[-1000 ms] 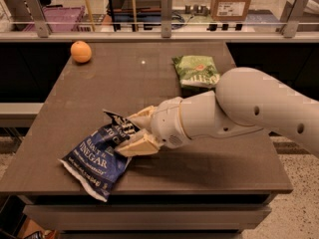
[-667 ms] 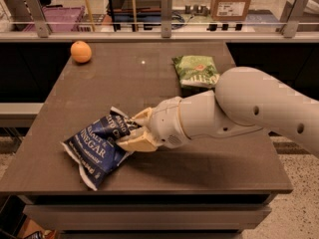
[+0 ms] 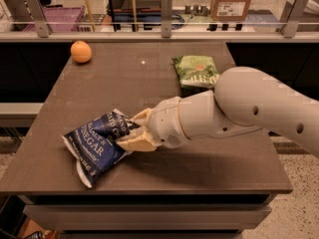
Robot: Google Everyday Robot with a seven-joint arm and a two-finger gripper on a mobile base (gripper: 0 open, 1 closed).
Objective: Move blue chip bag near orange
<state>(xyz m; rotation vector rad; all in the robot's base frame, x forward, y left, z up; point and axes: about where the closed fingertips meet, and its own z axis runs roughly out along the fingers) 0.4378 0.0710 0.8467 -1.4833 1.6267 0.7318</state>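
Gripper (image 3: 127, 130) seemingly clamped on blue chip bag (image 3: 95, 142) — "VINEGAR" legible, orange (image 3: 80, 52) well apart

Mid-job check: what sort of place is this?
Likely an office or lab workspace: a table beside a glass-railed partition, with a cardboard box and purple crate beyond. The gripper grips the blue chip bag near the table's front edge.
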